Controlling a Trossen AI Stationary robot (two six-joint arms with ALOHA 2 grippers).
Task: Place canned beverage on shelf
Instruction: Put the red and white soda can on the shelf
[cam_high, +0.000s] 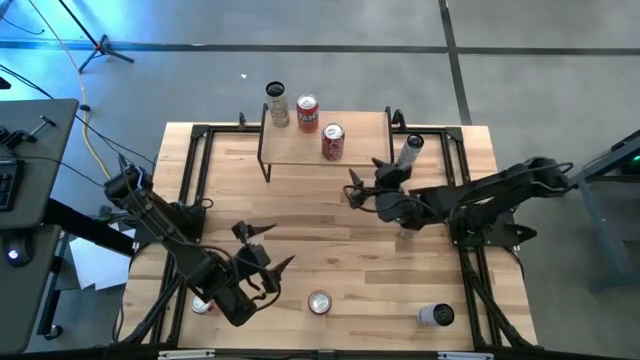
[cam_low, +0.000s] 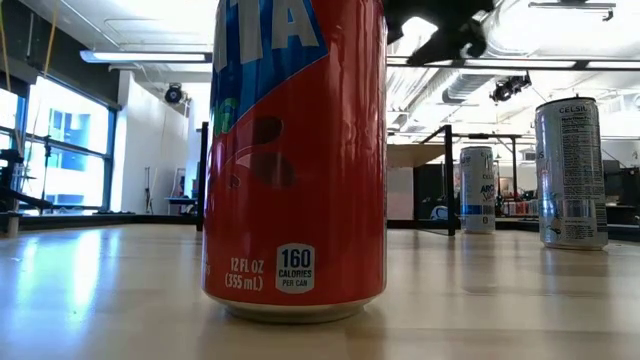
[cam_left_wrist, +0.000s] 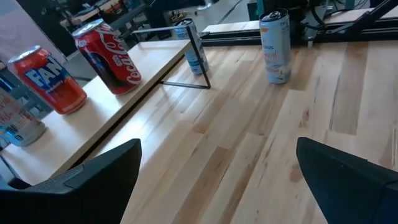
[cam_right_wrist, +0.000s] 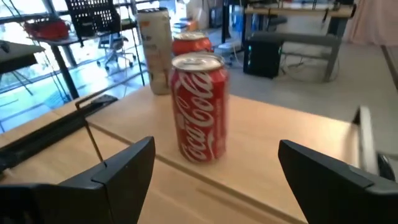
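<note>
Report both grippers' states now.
Left gripper: open, holding nothing.
Right gripper: open, empty, facing the Coca-Cola can on the shelf.

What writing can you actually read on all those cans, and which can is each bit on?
"12 FL OZ (355 mL)" and "160 CALORIES PER CAN": big red can closest in the low view; its top lettering is cut off, "TA".
"Coca-Cola" script: red can on the shelf.
"FAN", partly hidden: orange-red can on the shelf.
"CELSI", cut off: silver can.
Other cans' print is too small to read.
</note>
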